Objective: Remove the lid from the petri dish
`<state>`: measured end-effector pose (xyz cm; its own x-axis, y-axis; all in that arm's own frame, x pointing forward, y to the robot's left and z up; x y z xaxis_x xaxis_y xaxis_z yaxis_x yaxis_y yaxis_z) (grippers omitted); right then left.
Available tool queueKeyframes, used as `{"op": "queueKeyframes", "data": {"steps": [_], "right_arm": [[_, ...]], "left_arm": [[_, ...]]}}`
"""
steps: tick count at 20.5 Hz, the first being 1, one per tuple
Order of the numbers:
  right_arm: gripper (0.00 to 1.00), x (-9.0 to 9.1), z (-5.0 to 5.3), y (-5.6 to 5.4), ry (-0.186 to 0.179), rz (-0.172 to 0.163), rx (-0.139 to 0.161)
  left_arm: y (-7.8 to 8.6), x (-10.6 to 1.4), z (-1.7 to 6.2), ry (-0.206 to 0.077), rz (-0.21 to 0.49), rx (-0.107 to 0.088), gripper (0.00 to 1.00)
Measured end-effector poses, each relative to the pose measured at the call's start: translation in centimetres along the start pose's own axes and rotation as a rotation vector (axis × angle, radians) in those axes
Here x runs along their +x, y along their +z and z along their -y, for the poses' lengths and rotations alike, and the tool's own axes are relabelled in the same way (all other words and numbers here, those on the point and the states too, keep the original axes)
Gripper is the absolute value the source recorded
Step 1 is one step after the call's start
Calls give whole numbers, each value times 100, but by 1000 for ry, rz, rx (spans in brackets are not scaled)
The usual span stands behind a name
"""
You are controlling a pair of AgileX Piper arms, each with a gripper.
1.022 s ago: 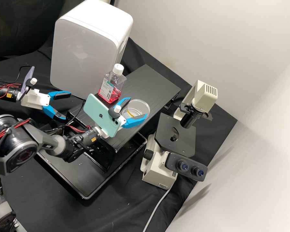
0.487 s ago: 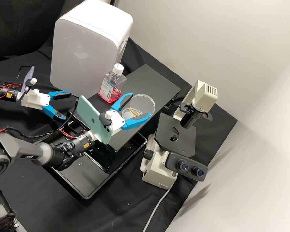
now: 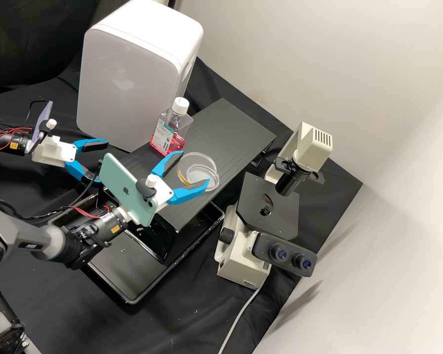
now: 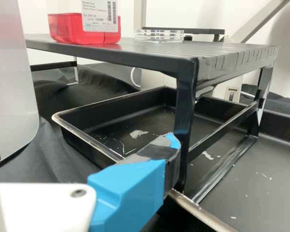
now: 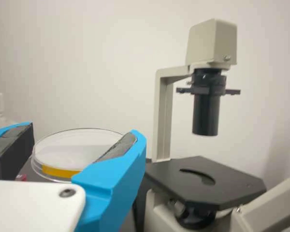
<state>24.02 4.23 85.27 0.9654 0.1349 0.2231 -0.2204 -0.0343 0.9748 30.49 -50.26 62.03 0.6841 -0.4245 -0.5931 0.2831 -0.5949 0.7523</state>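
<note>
Grips the dish's lid in the right gripper (image 3: pixel 194 168), one blue finger pressed to each side of the rim. Holds it over the near half of the shelf (image 3: pixel 231 123), close to the flask (image 3: pixel 170 130) but apart from it. Shows the clear lid (image 5: pixel 67 145) with a yellow strip on its rim in the right wrist view. Looks, from the left wrist view, to have left the base on the shelf top, to one side of the red-filled flask. Carries a mint phone (image 3: pixel 125 189) on the right wrist, behind the gripper.

Hangs the left gripper (image 3: pixel 102 161) off the shelf's left end in the high view, beside the base of the white box (image 3: pixel 133 69), fingers spread wide with nothing between them. Faces the shelf's leg and the tray (image 3: pixel 128 275) from there, one blue finger (image 4: pixel 135 188) low in front of both.

Beneath the shelf, the black tray, flecked with white bits. To the right of shelf and tray, a microscope (image 3: pixel 268 206) on the black cloth (image 3: pixel 197 314), eyepieces toward the high camera. Behind the flask, the box, upright at the back of the bench.
</note>
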Motion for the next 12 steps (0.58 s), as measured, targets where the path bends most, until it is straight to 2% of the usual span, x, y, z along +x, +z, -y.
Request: {"op": "queueKeyframes", "data": {"steps": [5, 9, 12], "right_arm": [[0, -192, 156, 56, -77, 33, -1], [0, -282, 200, 105, -103, 60, -2], [0, -302, 213, 120, -110, 67, -2]], "left_arm": [[0, 0, 0, 0, 0, 0, 100], [0, 0, 0, 0, 0, 0, 100], [0, 0, 0, 0, 0, 0, 100]]}}
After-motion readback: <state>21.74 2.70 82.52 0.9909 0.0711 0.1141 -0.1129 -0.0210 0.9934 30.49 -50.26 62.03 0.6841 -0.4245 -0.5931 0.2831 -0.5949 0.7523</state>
